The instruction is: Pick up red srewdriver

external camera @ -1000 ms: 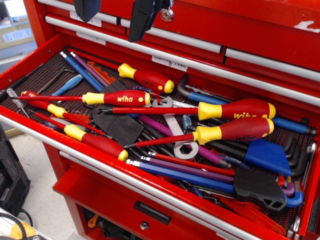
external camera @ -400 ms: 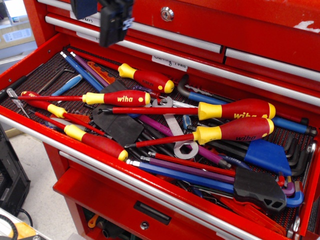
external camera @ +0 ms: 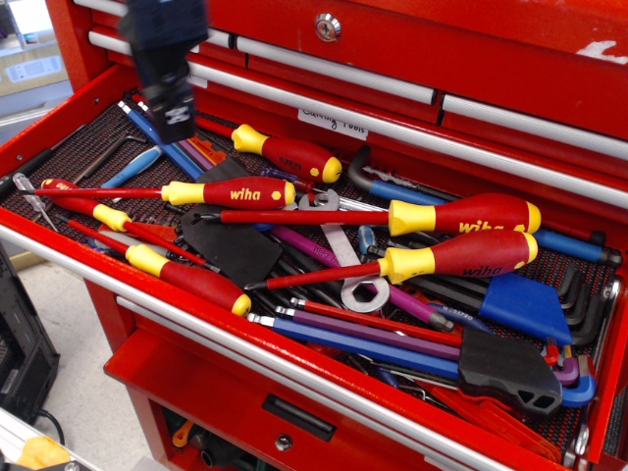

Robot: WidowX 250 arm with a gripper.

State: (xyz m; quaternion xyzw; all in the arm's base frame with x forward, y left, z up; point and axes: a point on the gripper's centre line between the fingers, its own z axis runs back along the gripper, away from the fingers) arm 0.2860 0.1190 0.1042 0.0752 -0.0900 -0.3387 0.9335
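Note:
The red screwdriver (external camera: 232, 192) lies in the open drawer (external camera: 59, 128) of a red tool chest, left of centre. Its slim red handle bears yellow "wiha" lettering. It has a yellow collar, and its long thin red shaft points left. My gripper (external camera: 178, 113) is dark and motion-blurred at the upper left. It hangs over the drawer's back left part, above and to the left of the screwdriver's handle, and does not touch it. The blur hides how its jaws stand. It holds nothing that I can see.
Two fat red-handled screwdrivers (external camera: 464, 214) (external camera: 461, 253) lie to the right. One with dark lettering (external camera: 287, 153) lies behind the target. Two more (external camera: 189, 279) (external camera: 86, 205) lie in front. Hex keys (external camera: 363, 339), a spanner (external camera: 345, 257), a black holder (external camera: 232, 243) and a blue holder (external camera: 525, 302) crowd the drawer.
The gripper has moved left and down from the top edge towards the drawer's back left. One second ago its two fingers stood wide apart. The tools have not moved.

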